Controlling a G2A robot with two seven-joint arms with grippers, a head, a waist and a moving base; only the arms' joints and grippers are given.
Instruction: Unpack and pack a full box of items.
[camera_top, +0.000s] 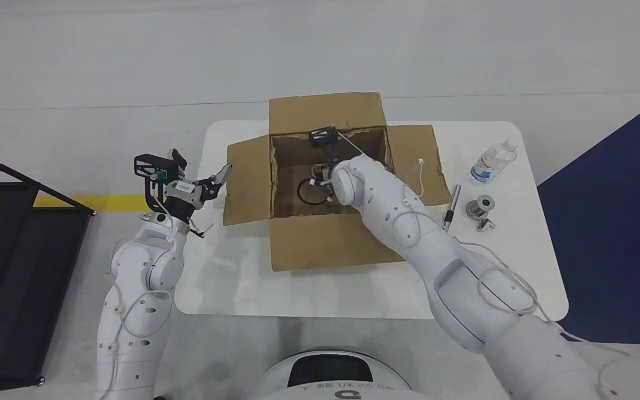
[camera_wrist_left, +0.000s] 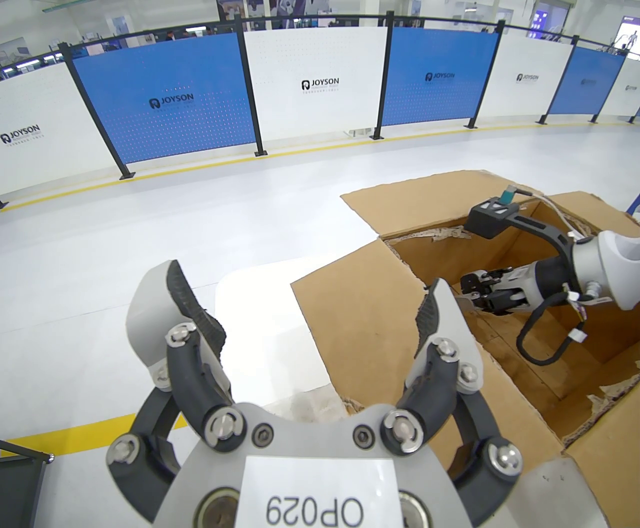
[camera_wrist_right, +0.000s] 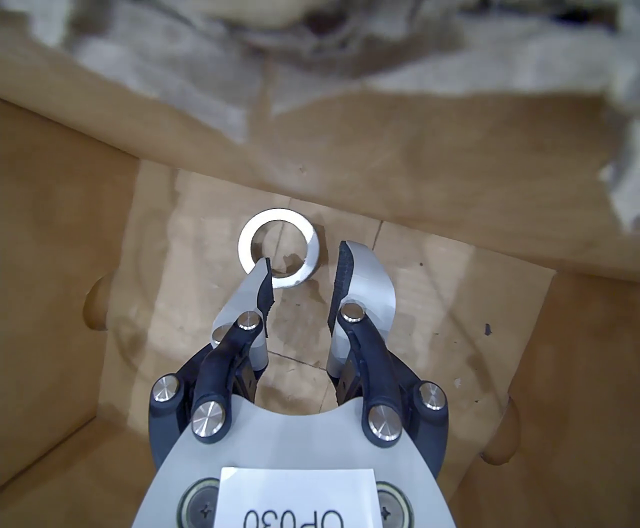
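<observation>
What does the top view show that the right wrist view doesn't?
The top view adds the white table, a bottle, small metal parts and the left gripper beside the cardboard box. The right wrist view adds a metal ring on the box floor, with the right gripper just at it, fingers open. Both show the inside of the cardboard box.

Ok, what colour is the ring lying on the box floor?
The ring is shiny silver metal; the right wrist view shows it best.
</observation>
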